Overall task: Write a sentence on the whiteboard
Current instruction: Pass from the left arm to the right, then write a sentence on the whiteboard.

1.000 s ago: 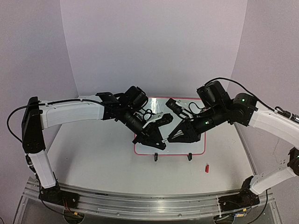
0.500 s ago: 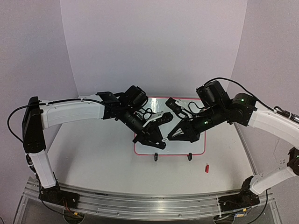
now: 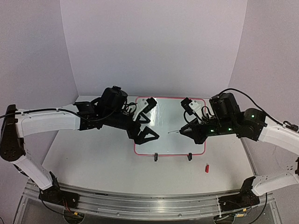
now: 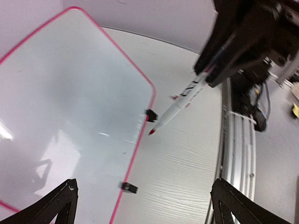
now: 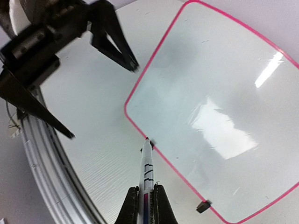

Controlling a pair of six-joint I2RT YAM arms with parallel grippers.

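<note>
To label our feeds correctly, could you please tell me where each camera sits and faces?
Top external: above and behind, overlooking the whiteboard; left arm and right arm show.
Left wrist: faces the whiteboard's corner; open left pincer frames the bottom.
Right wrist: looks along the marker held in the right pincer.
Shared: each wrist view shows the other pincer.

The whiteboard (image 3: pixel 170 142) is sitting at the rear centre of the table (image 3: pixel 93 158), with two stand feet (image 3: pixel 155 157) resting at its near edge. The left gripper (image 3: pixel 149 138) is hanging over the board's left edge and the right gripper (image 3: pixel 183 132) over its right half (the marker (image 3: pixel 175 132) between its fingers is pointing left). A small loose piece (image 3: pixel 206 168) is lying on the table before the near right corner.
</note>
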